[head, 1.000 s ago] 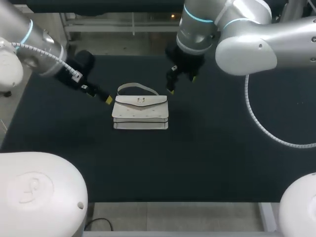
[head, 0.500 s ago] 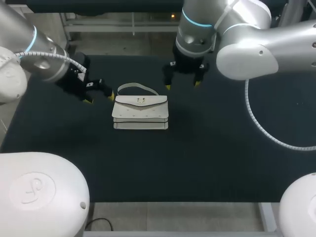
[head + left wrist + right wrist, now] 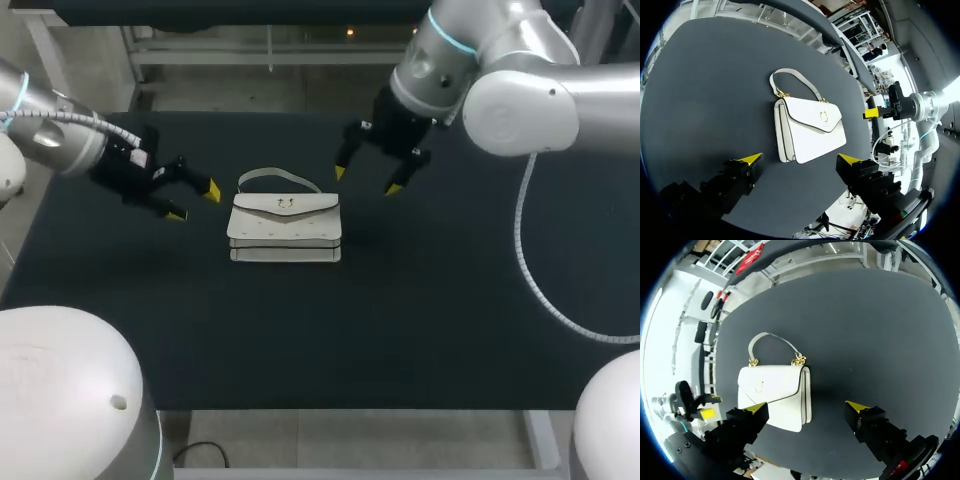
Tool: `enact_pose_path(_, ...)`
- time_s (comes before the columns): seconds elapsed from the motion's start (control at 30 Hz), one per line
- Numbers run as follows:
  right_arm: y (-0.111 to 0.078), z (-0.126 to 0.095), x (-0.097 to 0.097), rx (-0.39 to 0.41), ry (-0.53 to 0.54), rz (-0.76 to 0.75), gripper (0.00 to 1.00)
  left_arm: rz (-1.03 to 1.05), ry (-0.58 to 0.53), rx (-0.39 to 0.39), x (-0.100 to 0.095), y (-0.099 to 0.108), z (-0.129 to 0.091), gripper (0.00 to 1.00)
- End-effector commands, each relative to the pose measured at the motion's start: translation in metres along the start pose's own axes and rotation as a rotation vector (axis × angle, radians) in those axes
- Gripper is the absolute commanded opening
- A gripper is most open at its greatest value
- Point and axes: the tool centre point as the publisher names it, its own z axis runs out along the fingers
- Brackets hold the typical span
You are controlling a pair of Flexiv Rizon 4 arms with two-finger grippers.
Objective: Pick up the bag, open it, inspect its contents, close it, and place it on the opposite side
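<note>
White bag lies flat near middle of black counter, flap shut, strap on its far side. Left hand just beside bag's left end, fingers spread, holding nothing. Right hand near bag's far right corner, fingers spread, not touching bag.

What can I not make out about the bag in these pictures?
- Contents of the bag: every view, the shut flap covers them.
- Its underside: every view, it lies on the table.
- One bag corner: right wrist view, a finger of the right tool stands before it.
</note>
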Motion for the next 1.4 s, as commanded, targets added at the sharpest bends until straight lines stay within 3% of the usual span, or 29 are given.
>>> enact_pose_path(0.03,-0.003,0.006,-0.008,0.052,0.267,0.061,1.00,0.012,0.125,0.002,-0.011,-0.005,0.008,1.00)
enact_pose_path(0.2,-0.007,0.012,-0.003,0.079,0.362,0.087,1.00,0.032,0.194,0.009,-0.009,-0.005,0.016,1.00)
enact_pose_path(0.27,-0.008,0.018,0.002,0.073,0.293,0.098,1.00,0.030,0.198,0.000,-0.009,-0.007,0.017,1.00)
enact_pose_path(0.57,-0.008,0.018,0.002,0.073,0.293,0.098,1.00,0.030,0.198,0.000,-0.009,-0.007,0.017,1.00)
enact_pose_path(0.67,-0.006,0.029,0.007,0.080,0.287,0.079,1.00,-0.002,0.250,-0.017,-0.001,-0.010,0.035,1.00)
enact_pose_path(0.8,-0.001,0.051,0.006,0.100,0.397,0.107,1.00,-0.101,0.314,-0.042,-0.002,-0.023,0.049,1.00)
enact_pose_path(0.97,0.003,0.064,0.002,0.100,0.509,0.132,1.00,-0.158,0.334,-0.023,-0.001,-0.026,0.052,1.00)
enact_pose_path(1.4,0.010,0.063,0.011,0.096,0.602,0.142,1.00,-0.219,0.407,-0.027,0.002,-0.037,0.063,1.00)
